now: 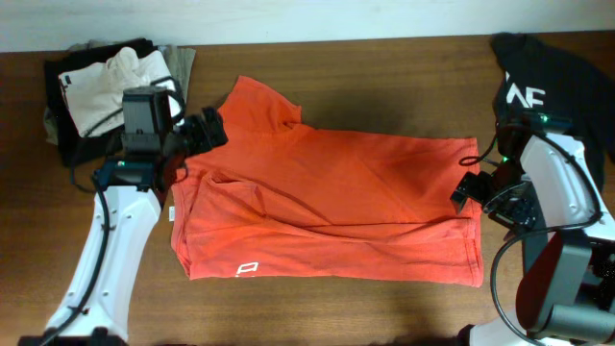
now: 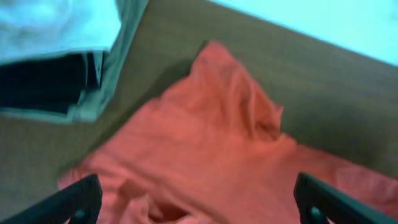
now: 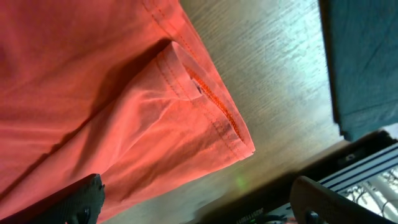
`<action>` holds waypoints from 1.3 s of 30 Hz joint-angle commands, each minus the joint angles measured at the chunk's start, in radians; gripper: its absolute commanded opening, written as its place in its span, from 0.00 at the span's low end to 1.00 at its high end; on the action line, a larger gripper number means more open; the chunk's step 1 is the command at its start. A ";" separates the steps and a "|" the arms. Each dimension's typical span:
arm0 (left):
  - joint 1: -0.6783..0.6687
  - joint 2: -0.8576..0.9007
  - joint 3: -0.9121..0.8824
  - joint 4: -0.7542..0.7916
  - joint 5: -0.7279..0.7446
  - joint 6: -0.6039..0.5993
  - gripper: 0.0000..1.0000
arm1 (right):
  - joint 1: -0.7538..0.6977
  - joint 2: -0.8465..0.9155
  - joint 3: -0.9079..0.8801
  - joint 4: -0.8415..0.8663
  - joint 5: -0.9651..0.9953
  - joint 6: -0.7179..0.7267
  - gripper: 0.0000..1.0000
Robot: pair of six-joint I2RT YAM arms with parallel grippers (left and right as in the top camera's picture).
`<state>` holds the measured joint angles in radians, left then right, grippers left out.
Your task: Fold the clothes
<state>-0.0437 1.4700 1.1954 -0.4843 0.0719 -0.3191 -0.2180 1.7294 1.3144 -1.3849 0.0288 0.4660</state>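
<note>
orange t-shirt (image 1: 327, 207), seemingly flat, between left claw (image 1: 211, 131) and right claw (image 1: 468, 188)

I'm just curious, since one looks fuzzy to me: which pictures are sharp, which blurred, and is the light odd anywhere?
Overhead: sharp and evenly lit, only soft shadows round the shirt. Left wrist: blurred all over, with a bluish cast along the top. Right wrist: crisp, the hem stitching and table grain show plainly; a faint green glint lies on the wood.

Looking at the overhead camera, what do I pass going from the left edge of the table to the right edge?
Pile of cream and black clothes → red-orange T-shirt → black T-shirt with white letters. The two grippers overlap the red-orange shirt's edges, so they are left out.
</note>
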 commanded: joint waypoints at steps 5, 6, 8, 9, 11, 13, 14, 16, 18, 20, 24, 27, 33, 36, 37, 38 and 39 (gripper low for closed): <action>-0.002 0.556 0.629 -0.095 0.175 0.322 0.98 | 0.077 -0.008 0.018 0.011 -0.055 -0.122 0.99; -0.002 0.639 0.723 -0.122 0.180 0.335 0.98 | 0.090 -0.008 0.018 0.014 -0.055 -0.122 0.99; -0.002 0.755 0.818 -0.109 0.180 0.323 0.98 | 0.097 -0.007 0.017 0.028 -0.056 -0.118 0.99; -0.002 0.789 0.829 -0.083 0.179 0.324 0.98 | 0.097 -0.006 0.017 0.034 -0.055 -0.118 0.99; -0.002 0.868 0.830 -0.005 0.179 0.324 0.89 | 0.096 -0.006 0.018 0.055 -0.055 -0.118 0.99; -0.002 0.940 0.830 0.037 0.180 0.323 0.89 | 0.093 -0.006 0.018 0.075 -0.067 -0.090 0.99; -0.002 0.969 0.830 0.052 0.180 0.323 0.81 | 0.093 -0.006 0.018 0.093 -0.098 -0.089 0.99; -0.002 1.008 0.830 0.076 0.180 0.323 0.79 | 0.093 -0.006 0.018 0.135 -0.159 -0.092 0.99; -0.002 1.044 0.830 0.080 0.180 0.324 0.77 | 0.093 -0.006 0.018 0.179 -0.194 -0.093 0.99; -0.002 1.055 0.830 0.080 0.179 0.325 0.77 | 0.093 -0.006 0.018 0.192 -0.194 -0.093 0.99; -0.019 1.057 0.830 0.070 0.175 0.383 0.76 | 0.093 -0.006 0.027 0.233 -0.212 -0.104 0.99; -0.031 1.094 0.830 0.065 0.148 0.389 0.64 | 0.092 -0.006 0.130 0.282 -0.212 -0.206 0.99; -0.035 1.148 0.830 0.059 0.063 0.388 0.18 | 0.092 0.011 0.245 0.445 0.000 -0.245 0.99; -0.035 1.148 0.830 0.057 0.063 0.388 0.06 | 0.085 0.055 0.245 0.524 0.001 -0.295 0.99; -0.035 1.148 0.830 0.055 0.063 0.388 0.05 | 0.085 0.093 0.245 0.571 -0.013 -0.356 0.99; -0.035 1.148 0.830 0.049 0.063 0.388 0.01 | 0.085 0.125 0.245 0.597 -0.020 -0.385 0.99; -0.035 1.148 0.830 0.042 0.063 0.388 0.01 | 0.083 0.157 0.245 0.613 -0.022 -0.384 0.99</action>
<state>-0.0750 2.5443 2.0464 -0.4034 0.1490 0.0650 -0.1295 1.8194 1.5490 -0.7868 -0.0132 0.1467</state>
